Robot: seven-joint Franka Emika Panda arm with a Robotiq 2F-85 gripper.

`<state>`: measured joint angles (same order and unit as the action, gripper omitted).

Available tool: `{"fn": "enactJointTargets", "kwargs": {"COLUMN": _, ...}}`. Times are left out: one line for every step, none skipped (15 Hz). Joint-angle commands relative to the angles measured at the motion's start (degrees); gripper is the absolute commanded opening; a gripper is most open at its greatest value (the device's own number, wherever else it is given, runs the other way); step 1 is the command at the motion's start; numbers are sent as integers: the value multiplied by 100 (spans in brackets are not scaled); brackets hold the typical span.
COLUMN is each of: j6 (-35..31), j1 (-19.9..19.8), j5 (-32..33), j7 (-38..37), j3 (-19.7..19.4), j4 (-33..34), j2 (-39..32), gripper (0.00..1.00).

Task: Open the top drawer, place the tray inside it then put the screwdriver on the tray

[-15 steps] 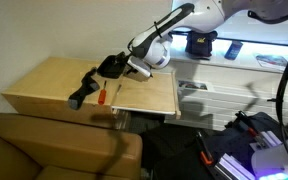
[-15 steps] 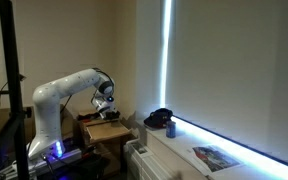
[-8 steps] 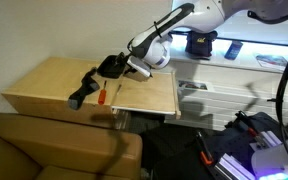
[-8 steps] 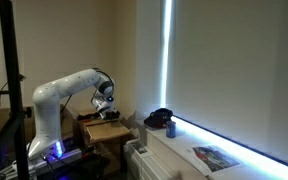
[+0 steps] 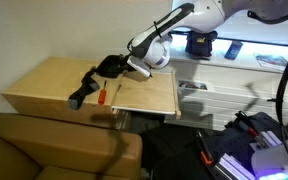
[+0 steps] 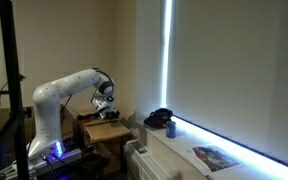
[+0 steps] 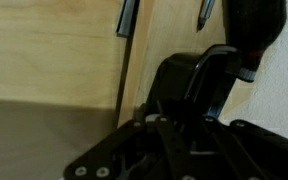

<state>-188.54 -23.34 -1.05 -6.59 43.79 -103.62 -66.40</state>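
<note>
The small black tray (image 5: pixel 108 66) sits at the back of the pale wooden cabinet, by the edge where the cabinet top meets the pulled-out top drawer (image 5: pixel 149 95). My gripper (image 5: pixel 114 68) is down on it, fingers closed around its raised rim. In the wrist view the tray (image 7: pixel 179 80) fills the space between the dark fingers of the gripper (image 7: pixel 188 120). The orange-red screwdriver (image 5: pixel 101 93) lies on the cabinet top in front of the tray, apart from the gripper. In an exterior view the gripper (image 6: pixel 104 103) hangs over the cabinet (image 6: pixel 104 130).
A long black angled tool (image 5: pixel 84 85) lies on the cabinet top beside the screwdriver. A brown sofa (image 5: pixel 54 145) stands in front of the cabinet. A white shelf (image 5: pixel 234 70) with dark items runs behind the arm, with cables on the floor.
In both exterior views the arm, tray and screwdriver stay where they were; no shift shows.
</note>
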Motion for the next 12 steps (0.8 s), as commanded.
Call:
{"fn": "enactJointTargets", "kwargs": {"j6": 40, "j1": 39, "j5": -117, "j7": -26, "j3": -34, "j4": -6, "j2": 46, "gripper": 0}}
{"fn": "enactJointTargets", "kwargs": {"j6": 38, "j1": 61, "j5": -130, "j7": -37, "j3": -64, "j4": -9, "j2": 71, "gripper": 0}}
{"fn": "enactJointTargets", "kwargs": {"j6": 43, "j1": 107, "j5": -160, "j7": -62, "j3": -126, "j4": -18, "j2": 123, "gripper": 0}}
{"fn": "enactJointTargets", "kwargs": {"j6": 49, "j1": 154, "j5": -199, "j7": -98, "j3": -189, "j4": -28, "j2": 173, "gripper": 1}}
{"fn": "enactJointTargets", "kwargs": {"j6": 77, "j1": 195, "j5": -239, "j7": -135, "j3": -247, "j4": -39, "j2": 220, "gripper": 1}}
{"fn": "enactJointTargets", "kwargs": {"j6": 120, "j1": 252, "j5": -295, "j7": -175, "j3": -318, "j4": -41, "j2": 280, "gripper": 1}}
{"fn": "enactJointTargets", "kwargs": {"j6": 180, "j1": 324, "j5": -390, "j7": -255, "j3": -411, "j4": -63, "j2": 372, "gripper": 1}}
{"fn": "enactJointTargets", "kwargs": {"j6": 322, "j1": 356, "j5": -515, "j7": -375, "j3": -453, "j4": -88, "j2": 450, "gripper": 1}}
{"fn": "enactJointTargets", "kwargs": {"j6": 418, "j1": 435, "j5": -671, "j7": -502, "j3": -538, "j4": -104, "j2": 546, "gripper": 1}}
{"fn": "enactJointTargets", "kwargs": {"j6": 581, "j1": 518, "j5": -855, "j7": -648, "j3": -623, "j4": -119, "j2": 662, "gripper": 1}}
{"fn": "enactJointTargets", "kwargs": {"j6": 819, "j1": 585, "j5": -1033, "j7": -771, "j3": -694, "j4": -131, "j2": 780, "gripper": 1}}
{"fn": "enactJointTargets", "kwargs": {"j6": 989, "j1": 710, "j5": -1219, "j7": -889, "j3": -821, "j4": -128, "j2": 905, "gripper": 1}}
